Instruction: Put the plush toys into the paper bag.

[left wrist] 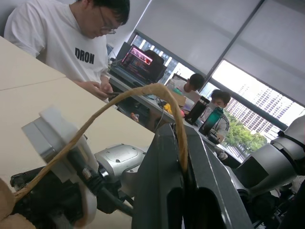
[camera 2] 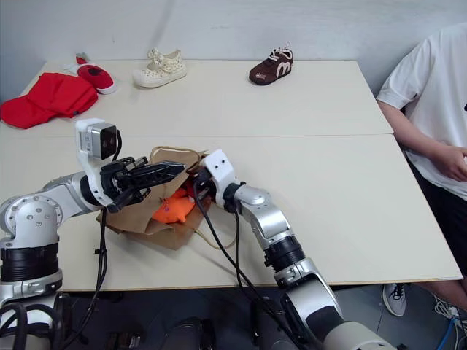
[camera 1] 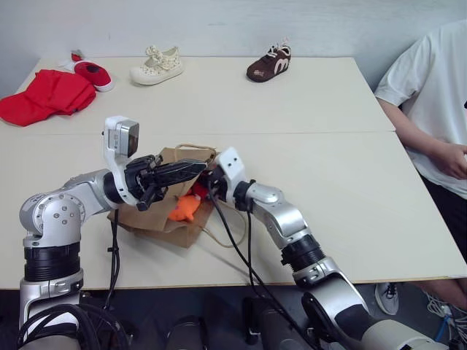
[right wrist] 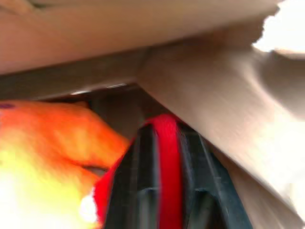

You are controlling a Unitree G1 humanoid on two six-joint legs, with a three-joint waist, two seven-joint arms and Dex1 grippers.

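**A:** So where did things stand at that moment?

**B:** The paper bag (camera 1: 149,211) lay on its side on the table (camera 1: 350,182). The left gripper (camera 1: 191,169) was pressed together on a cord handle (left wrist: 114,107), holding the mouth up. The orange plush toy (camera 1: 184,208) sat in the opening, half out. The right gripper (right wrist: 159,191) was at the mouth, pinching the red plush toy (right wrist: 167,157) between its fingers.

**B:** The person's hand (camera 1: 454,159) and the shoes were well apart from it all.

**A:** What could have gone wrong?

**B:** I judged that pushing the red toy in could have nudged the orange one out across the table. Also, if the handle had slipped, the mouth would have sagged onto the right gripper.
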